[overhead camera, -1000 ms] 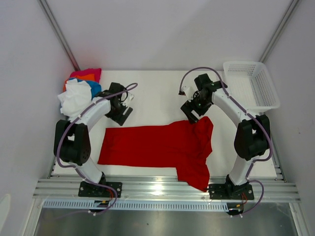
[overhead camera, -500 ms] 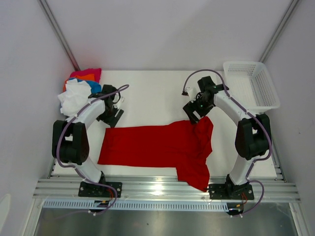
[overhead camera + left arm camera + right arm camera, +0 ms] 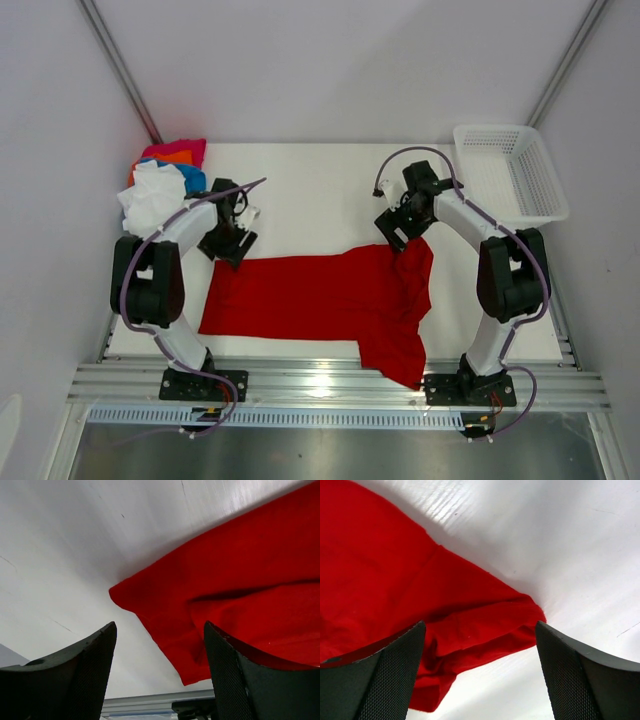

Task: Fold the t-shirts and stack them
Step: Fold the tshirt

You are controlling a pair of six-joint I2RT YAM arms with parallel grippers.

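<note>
A large red t-shirt (image 3: 330, 295) lies spread across the middle of the table, one part hanging toward the front edge. My left gripper (image 3: 228, 246) is low over its far left corner. In the left wrist view that corner (image 3: 165, 625) lies between the open fingers of the left gripper (image 3: 160, 652). My right gripper (image 3: 400, 232) is over the far right corner. In the right wrist view that folded corner (image 3: 485, 625) sits between the wide-open fingers of the right gripper (image 3: 480, 652). More t-shirts, white (image 3: 150, 197), blue, orange and pink (image 3: 178, 152), are piled at the back left.
A white mesh basket (image 3: 512, 172) stands at the back right corner. Bare white table (image 3: 310, 190) lies between the arms behind the red shirt. An aluminium rail (image 3: 330, 382) runs along the front edge.
The left gripper has moved left and toward the front, down to the red shirt's far left corner, its fingers narrowing a little. The right gripper has lowered slightly over the far right corner.
</note>
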